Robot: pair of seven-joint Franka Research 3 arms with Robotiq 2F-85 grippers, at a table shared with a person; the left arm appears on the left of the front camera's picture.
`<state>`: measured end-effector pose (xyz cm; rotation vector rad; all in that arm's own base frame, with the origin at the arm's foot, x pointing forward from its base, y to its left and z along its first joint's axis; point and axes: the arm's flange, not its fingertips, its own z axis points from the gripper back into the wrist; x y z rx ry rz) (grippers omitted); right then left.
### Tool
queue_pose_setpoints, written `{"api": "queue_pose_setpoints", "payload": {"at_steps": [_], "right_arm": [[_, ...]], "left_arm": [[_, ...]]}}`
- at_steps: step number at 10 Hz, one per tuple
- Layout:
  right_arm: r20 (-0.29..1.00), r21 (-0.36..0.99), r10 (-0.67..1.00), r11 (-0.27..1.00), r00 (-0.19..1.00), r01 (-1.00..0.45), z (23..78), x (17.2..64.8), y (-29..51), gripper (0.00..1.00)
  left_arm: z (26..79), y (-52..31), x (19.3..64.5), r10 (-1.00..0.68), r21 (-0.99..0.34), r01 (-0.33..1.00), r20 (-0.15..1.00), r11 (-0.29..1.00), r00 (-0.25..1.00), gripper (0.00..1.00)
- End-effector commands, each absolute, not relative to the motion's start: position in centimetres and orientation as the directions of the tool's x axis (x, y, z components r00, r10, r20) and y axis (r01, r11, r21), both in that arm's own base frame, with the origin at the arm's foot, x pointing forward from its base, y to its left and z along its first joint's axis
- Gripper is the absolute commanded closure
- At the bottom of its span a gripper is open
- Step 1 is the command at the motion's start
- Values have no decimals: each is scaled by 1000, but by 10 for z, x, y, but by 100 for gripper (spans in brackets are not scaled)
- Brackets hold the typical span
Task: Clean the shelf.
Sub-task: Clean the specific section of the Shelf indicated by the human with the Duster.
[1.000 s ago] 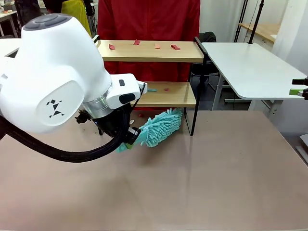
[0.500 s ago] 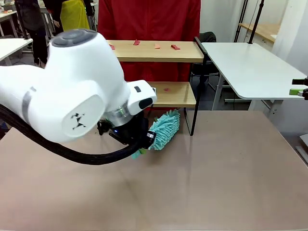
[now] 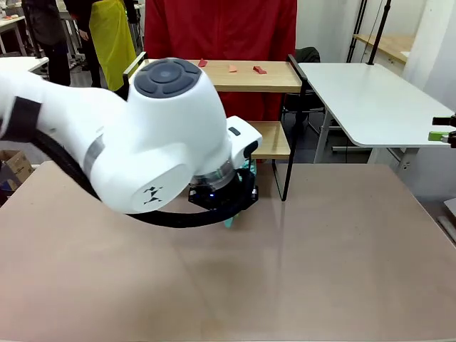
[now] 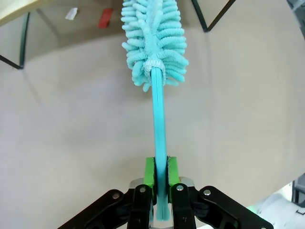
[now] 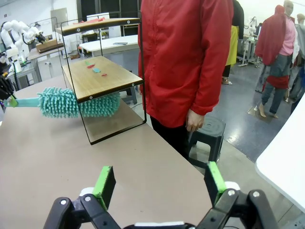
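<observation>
The shelf (image 3: 271,77) stands at the table's far side, two wooden boards on a black frame. Small red scraps (image 3: 259,70) lie on its top board, and red and teal scraps (image 5: 93,67) on the lower board (image 5: 102,78). My left gripper (image 4: 160,172) is shut on the flat handle of a teal fluffy duster (image 4: 153,43). The duster's head (image 5: 78,102) lies low over the table and reaches under the lower board. My left arm (image 3: 164,142) hides most of the duster in the front view. My right gripper (image 5: 160,185) is open and holds nothing, well off to the side.
A person in a red coat (image 5: 188,62) stands behind the shelf. A red scrap (image 4: 106,17) and a white scrap (image 4: 71,13) lie on the table beneath the shelf. A white side table (image 3: 370,100) stands at the right, a black stool (image 5: 208,134) on the floor.
My left arm has swung right along the shelf. The duster head has slid in under the lower board and is now hidden behind the arm in the front view.
</observation>
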<state>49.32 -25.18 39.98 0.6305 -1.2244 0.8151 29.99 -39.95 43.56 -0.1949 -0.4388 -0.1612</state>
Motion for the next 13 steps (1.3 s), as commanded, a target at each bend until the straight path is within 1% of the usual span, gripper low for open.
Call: {"api": "queue_pose_setpoints", "payload": {"at_steps": [1,3,5,7,9,11,13], "right_arm": [[972,-13,201,571,124,-821,403,494,-250,0],[972,-13,201,571,124,-821,403,494,-250,0],[972,-13,201,571,124,-821,403,494,-250,0],[972,-13,201,571,124,-821,403,494,-250,0],[972,-13,201,571,124,-821,403,494,-250,0],[972,-13,201,571,124,-821,403,494,-250,0],[972,-13,201,571,124,-821,403,494,-250,0]], "left_arm": [[423,-438,315,-83,-156,179,483,971,871,87],[416,-454,321,-85,-165,187,486,968,870,87],[413,-463,326,-43,-135,138,544,981,838,87],[402,-475,335,-38,-140,132,532,981,846,87],[386,-485,344,-59,-139,146,496,979,867,87],[373,-486,352,-46,-148,131,473,980,880,87],[361,-489,354,-46,-142,117,428,983,903,87]]}}
